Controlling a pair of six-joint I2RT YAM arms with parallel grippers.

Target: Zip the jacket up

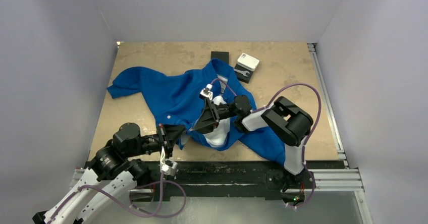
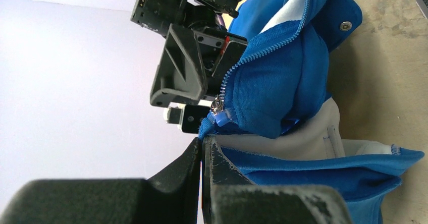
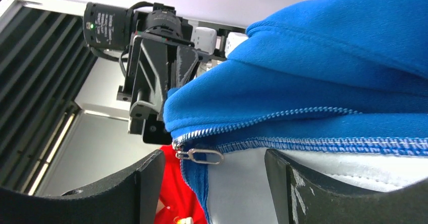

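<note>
Tan table [image 1: 151,57] | jacket [image 1: 171,93] hem pinched in left hand [image 2: 203,148] | zipper [image 3: 282,114] edge inside spread right hand [image 3: 212,158]

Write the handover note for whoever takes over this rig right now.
Left end effector: shut on the jacket at its bottom hem, just below the zipper slider.
Right end effector: open, fingers either side of the zipper pull, not gripping it.
Done: hem pinned, slider at the zipper's bottom end.
Left: close on the pull and draw it up; the front lies open.

Bright even light, soft shadows; wrist-view foregrounds blurred.
</note>
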